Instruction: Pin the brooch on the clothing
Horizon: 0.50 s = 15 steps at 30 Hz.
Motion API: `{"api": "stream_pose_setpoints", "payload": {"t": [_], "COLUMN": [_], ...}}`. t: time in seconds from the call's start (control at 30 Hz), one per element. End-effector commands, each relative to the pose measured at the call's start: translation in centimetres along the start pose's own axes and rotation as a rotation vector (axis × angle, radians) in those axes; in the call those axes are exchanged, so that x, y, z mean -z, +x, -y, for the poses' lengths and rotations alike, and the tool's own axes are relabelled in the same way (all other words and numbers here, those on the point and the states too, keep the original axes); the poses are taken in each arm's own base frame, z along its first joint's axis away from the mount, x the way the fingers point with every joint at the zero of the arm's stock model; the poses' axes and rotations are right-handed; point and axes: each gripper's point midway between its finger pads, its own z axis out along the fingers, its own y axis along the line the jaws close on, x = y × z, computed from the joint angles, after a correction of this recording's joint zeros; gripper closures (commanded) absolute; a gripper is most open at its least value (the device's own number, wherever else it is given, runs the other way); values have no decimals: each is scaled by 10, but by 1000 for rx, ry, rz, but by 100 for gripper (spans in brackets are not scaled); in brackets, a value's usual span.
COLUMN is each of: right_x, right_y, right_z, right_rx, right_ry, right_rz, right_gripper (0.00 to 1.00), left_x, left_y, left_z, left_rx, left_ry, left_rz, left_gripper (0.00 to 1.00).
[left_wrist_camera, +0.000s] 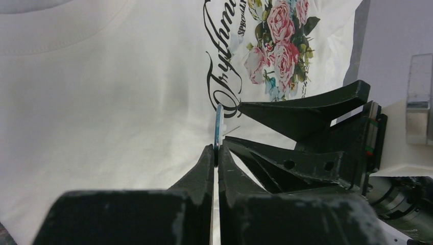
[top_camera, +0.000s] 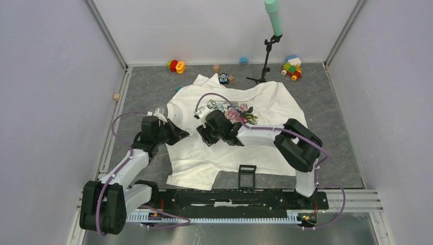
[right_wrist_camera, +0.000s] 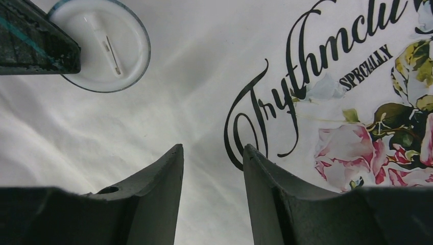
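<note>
The clothing (top_camera: 255,102), a white T-shirt with a rose print (left_wrist_camera: 278,46) and black script (right_wrist_camera: 306,46), lies spread flat on the grey table. My left gripper (top_camera: 187,135) is shut on the brooch (left_wrist_camera: 218,125), which stands edge-on above the closed fingertips (left_wrist_camera: 208,155), over the shirt's chest left of the lettering. In the right wrist view the brooch (right_wrist_camera: 104,48) shows its white back and pin, its near edge hidden by a left finger. My right gripper (right_wrist_camera: 213,150) hovers over the fabric just right of the brooch, jaws apart with nothing between them. Its fingers (left_wrist_camera: 306,109) reach beside the brooch.
A black square frame holder (top_camera: 247,176) stands at the shirt's near hem. Along the back wall are coloured toys (top_camera: 176,65), a block car (top_camera: 292,68), a small black-and-blue toy (top_camera: 223,78) and a black tripod (top_camera: 264,69). A wooden cube (top_camera: 117,96) lies at the left.
</note>
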Motion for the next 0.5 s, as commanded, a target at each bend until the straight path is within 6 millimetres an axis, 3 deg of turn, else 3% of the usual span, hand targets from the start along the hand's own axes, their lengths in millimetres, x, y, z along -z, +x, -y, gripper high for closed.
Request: {"api": "stream_pose_setpoints", "payload": {"t": [0.0, 0.47], "right_x": [-5, -22], "right_y": [-14, 8], "right_z": [-9, -19], "right_rx": [36, 55], "right_ry": [-17, -38], "right_rz": [25, -34], "right_gripper": [49, 55], "left_x": [1, 3], "left_y": [-4, -4], "left_z": [6, 7], "left_rx": [1, -13], "left_ry": [19, 15], "left_rz": [6, -9], "left_gripper": [98, 98]}}
